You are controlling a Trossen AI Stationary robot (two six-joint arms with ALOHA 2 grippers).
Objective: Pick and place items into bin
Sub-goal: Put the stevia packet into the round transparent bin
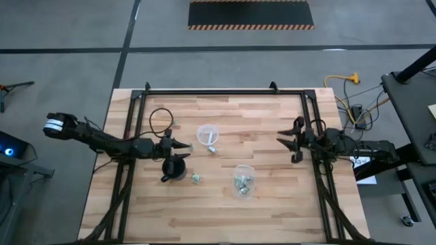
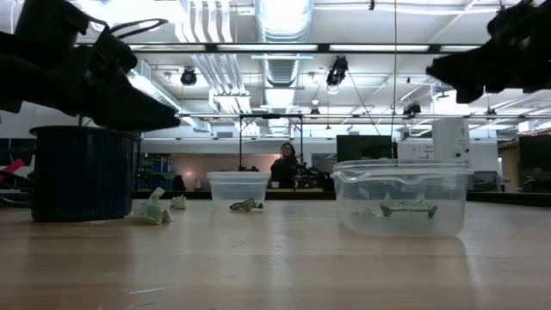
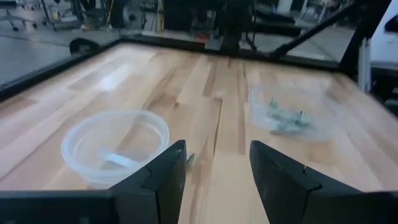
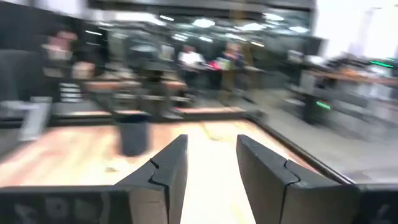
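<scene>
The black mug (image 1: 174,168) stands on the wooden table (image 1: 272,211) and serves as the mark for everything else. The left gripper (image 1: 185,144) hangs in the air just above and beside the mug, on the side toward the round clear tub (image 1: 208,134); its two dark fingers (image 3: 163,176) stand apart with bare wood showing between them, and they hold nothing. In the low view that gripper (image 2: 129,102) hovers over the mug's (image 2: 83,172) rim without touching it. Of the items, one small pale green piece (image 1: 196,179) lies on the table right beside the mug, another (image 1: 212,149) sits at the edge of the round tub a little farther off, and several more (image 1: 242,181) rest inside the square clear bin (image 1: 243,191), which stands well apart from the mug toward the right arm. From table height the pieces in the bin (image 2: 405,208) lie flat on its floor. The right gripper (image 1: 286,141) is moving far from the mug, past the bin, raised off the table, its fingers (image 4: 168,171) parted and empty
</scene>
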